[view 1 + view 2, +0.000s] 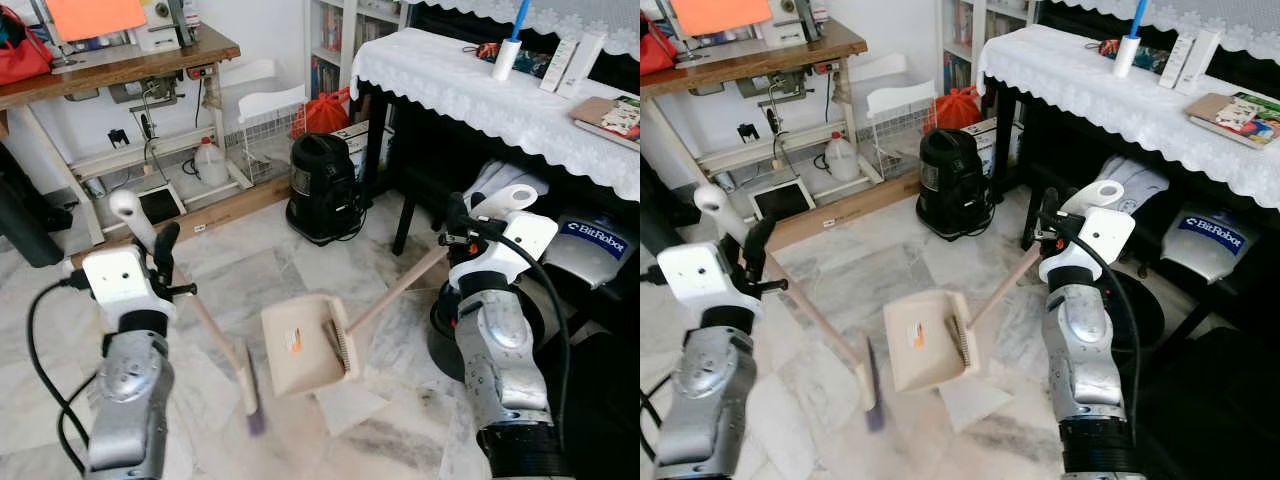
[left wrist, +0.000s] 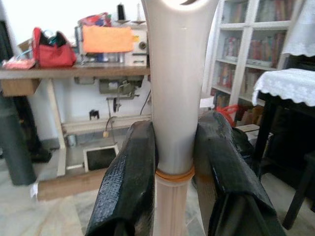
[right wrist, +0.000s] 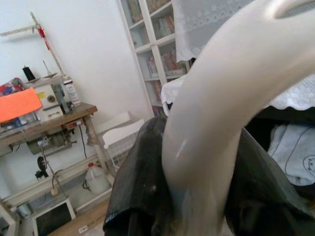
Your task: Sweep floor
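Looking down through the head camera, I have the cream plastic dustpan held tilted above the grey-veined marble floor, its long wooden handle running up to my right gripper, which is closed around the pale curved grip. The broom slants down from my left gripper, and its bristle end, blurred, sits on the floor just beside the dustpan's open edge, on my left of it. A ribbed comb lines the pan's inner wall near the handle, and a small orange label marks its bed. From the left wrist, both textured black fingers press against the smooth cream broom grip. From the right wrist, the glossy curved dustpan grip seems clamped between dark fingers, though the picture is soft.
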Controlling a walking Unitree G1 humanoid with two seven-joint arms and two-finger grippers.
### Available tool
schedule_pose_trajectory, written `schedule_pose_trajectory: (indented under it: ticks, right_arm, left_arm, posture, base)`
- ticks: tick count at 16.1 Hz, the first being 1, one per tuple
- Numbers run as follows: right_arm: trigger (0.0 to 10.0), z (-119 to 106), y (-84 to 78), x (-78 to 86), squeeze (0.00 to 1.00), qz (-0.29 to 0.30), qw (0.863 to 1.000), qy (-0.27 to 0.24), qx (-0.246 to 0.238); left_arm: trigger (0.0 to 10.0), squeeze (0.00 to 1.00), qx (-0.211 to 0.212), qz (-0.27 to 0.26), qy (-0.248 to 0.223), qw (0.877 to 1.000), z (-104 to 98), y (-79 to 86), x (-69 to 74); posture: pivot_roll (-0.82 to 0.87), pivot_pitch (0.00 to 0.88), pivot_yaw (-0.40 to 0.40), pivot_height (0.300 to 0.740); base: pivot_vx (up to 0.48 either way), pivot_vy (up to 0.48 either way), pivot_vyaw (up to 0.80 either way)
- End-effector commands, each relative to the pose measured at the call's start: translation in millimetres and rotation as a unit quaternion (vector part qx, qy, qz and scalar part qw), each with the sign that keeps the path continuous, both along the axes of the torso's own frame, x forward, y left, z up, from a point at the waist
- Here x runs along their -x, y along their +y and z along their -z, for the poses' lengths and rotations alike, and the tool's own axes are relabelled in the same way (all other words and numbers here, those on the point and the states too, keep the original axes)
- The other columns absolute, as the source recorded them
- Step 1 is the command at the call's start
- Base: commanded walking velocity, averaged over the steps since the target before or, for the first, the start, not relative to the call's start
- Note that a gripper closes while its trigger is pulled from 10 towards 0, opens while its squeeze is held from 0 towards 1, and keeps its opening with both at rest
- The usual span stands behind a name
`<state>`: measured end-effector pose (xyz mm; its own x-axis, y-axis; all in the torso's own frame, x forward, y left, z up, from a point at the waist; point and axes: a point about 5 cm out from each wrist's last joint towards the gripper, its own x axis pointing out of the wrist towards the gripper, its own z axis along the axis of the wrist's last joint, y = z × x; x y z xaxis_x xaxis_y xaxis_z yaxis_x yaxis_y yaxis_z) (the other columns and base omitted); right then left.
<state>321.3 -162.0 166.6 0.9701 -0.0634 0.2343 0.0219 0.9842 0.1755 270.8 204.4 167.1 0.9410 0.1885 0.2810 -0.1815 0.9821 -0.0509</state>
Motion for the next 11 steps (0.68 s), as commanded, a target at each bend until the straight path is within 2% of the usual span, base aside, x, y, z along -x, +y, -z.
schedule_pose_trajectory:
  ticks: [1,4,5,7,9,11]
  right_arm:
    - [10.0,-6,3.6,1.0,0.00,0.000,1.000,-0.016,-0.008]
    - [10.0,-1,1.6,11.1,0.00,0.016,1.000,-0.008,-0.003]
    - [10.0,3,-6.1,25.7,0.00,0.044,0.999,-0.006,0.013]
    - [10.0,14,-6.4,37.6,0.00,0.047,0.998,0.012,0.026]
    - [10.0,18,-3.2,41.8,0.00,0.039,0.998,0.021,0.040]
    - [10.0,10,-7.0,39.0,0.00,0.049,0.998,0.010,0.030]
  left_arm:
    - [10.0,0.00,-0.016,0.009,-0.018,1.000,-8,0.6,-0.2]
    - [10.0,0.00,-0.019,0.026,-0.016,0.999,-11,-4.0,-6.9]
    - [10.0,0.00,-0.018,0.025,-0.022,0.999,-16,-6.6,-8.6]
    - [10.0,0.00,-0.018,0.018,-0.022,0.999,-15,-8.1,-5.2]
    - [10.0,0.00,-0.021,0.017,-0.019,0.999,-11,-9.1,-1.0]
    - [10.0,0.00,-0.022,0.015,-0.016,1.000,-8,-8.1,0.4]
  posture:
    - [-0.07,0.000,0.016,0.740]
    - [-0.10,0.000,0.048,0.740]
    - [-0.09,0.000,0.060,0.740]
    - [-0.09,0.000,0.061,0.740]
    - [-0.09,0.000,0.046,0.740]
    - [-0.10,0.000,0.037,0.740]
  base:
    - [0.000,0.000,0.00]
    - [0.000,0.000,0.00]
    - [0.000,0.000,0.00]
    - [0.000,0.000,0.00]
    - [0.000,0.000,0.00]
    - [0.000,0.000,0.00]
